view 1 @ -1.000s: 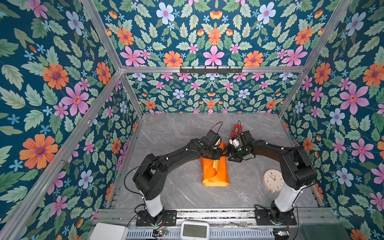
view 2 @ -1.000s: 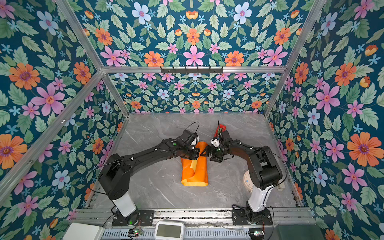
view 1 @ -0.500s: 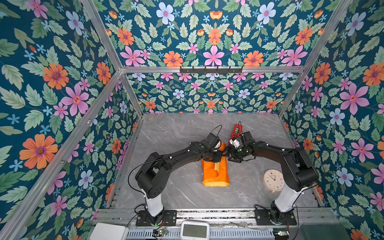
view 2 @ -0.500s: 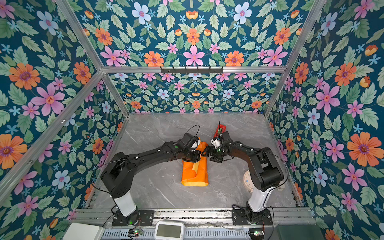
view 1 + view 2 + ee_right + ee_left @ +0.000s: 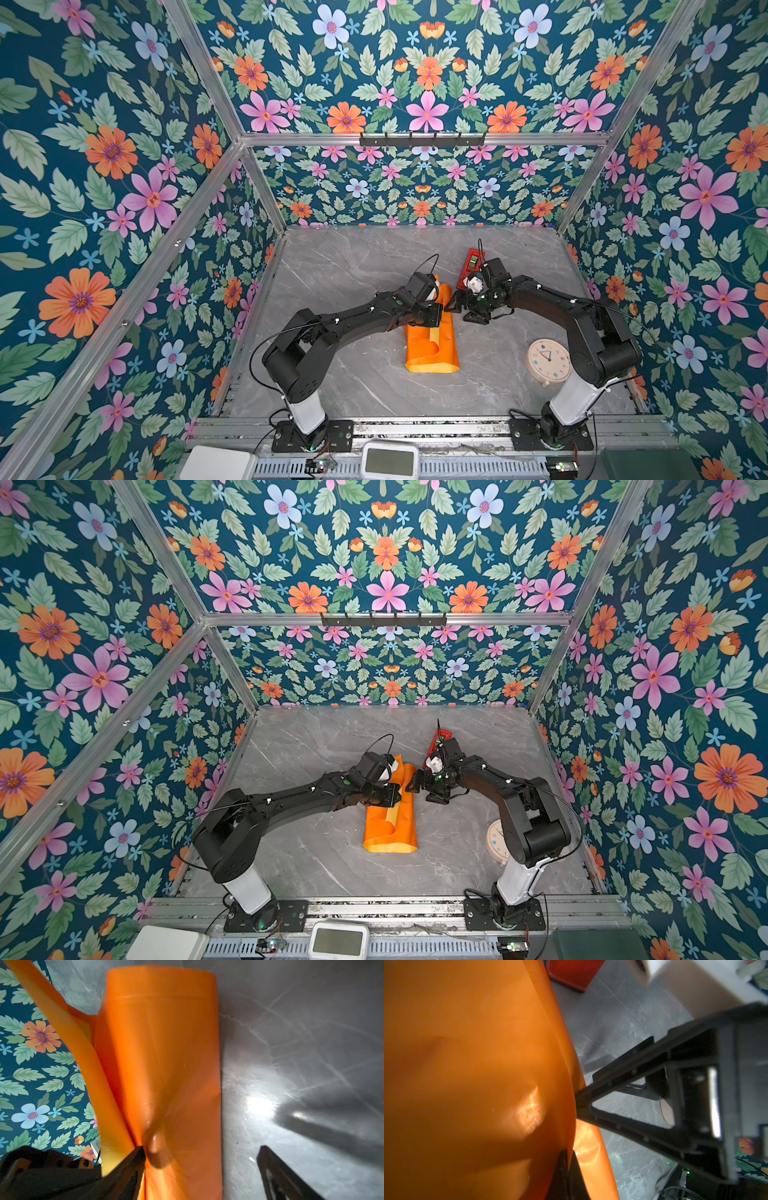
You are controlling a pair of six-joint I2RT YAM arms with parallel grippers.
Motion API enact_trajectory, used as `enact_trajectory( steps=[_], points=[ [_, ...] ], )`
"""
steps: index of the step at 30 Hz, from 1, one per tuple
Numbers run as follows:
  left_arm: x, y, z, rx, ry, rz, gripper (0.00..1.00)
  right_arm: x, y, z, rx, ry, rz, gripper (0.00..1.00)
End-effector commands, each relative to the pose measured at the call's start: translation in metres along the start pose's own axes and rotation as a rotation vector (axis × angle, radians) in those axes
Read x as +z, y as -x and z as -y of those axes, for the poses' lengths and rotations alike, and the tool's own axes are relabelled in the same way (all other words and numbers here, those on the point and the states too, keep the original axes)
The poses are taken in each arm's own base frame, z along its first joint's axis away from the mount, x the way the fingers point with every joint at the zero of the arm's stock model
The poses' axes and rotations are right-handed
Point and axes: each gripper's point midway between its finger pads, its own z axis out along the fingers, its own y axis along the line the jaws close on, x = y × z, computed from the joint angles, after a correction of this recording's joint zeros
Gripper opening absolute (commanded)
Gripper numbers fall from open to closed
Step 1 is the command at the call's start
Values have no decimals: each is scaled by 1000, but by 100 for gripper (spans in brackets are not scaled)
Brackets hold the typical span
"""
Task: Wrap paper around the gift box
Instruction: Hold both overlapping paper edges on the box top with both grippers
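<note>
The right claw [image 5: 201, 1148] gapes wide, one finger [image 5: 133, 1160] touching the orange paper [image 5: 162, 1053], the other over grey table [image 5: 301, 1043]

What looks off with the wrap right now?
The paper is a loose, lopsided roll, not a snug wrap. One flap curls back on top and shows its yellow face, and the far end sticks up crumpled. The box isn't visible, so I can't tell how it sits inside.

Clock [image 5: 548, 360]: round, cream-faced, lying flat on the grey marbled worktop [image 5: 357, 266].
Red gadget [image 5: 468, 266]: slim, well behind the clock, to its left.
Floral wall [image 5: 685, 232]: just right of the clock.
</note>
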Motion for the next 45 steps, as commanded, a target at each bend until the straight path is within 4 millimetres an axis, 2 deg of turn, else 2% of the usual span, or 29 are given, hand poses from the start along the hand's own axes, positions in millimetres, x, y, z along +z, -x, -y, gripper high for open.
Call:
enact_trajectory(
  steps=[1,8,13,16,21,31,36,45],
  points=[
    [0,-35,-33,-33,135,-122,0,-5,-6,3,10,-28,-20,86],
    [-1,-32,-32,-26,137,-119,0,3,-13,12,23,-32,-49,86],
    [-2,-25,-28,-19,130,-109,0,14,-21,26,44,-57,-75,86],
    [-4,-13,-16,-12,98,-86,0,19,-27,36,60,-77,-85,86],
    [-5,9,15,-9,-7,-50,0,24,-33,46,86,-92,-88,85],
    [-5,29,39,0,-89,-19,0,27,-38,53,105,-104,-79,84],
    [-7,34,45,2,-110,-7,0,28,-40,54,108,-108,-78,84],
    [-16,47,43,33,-75,42,0,28,-41,57,115,-120,-70,84]
  ],
)
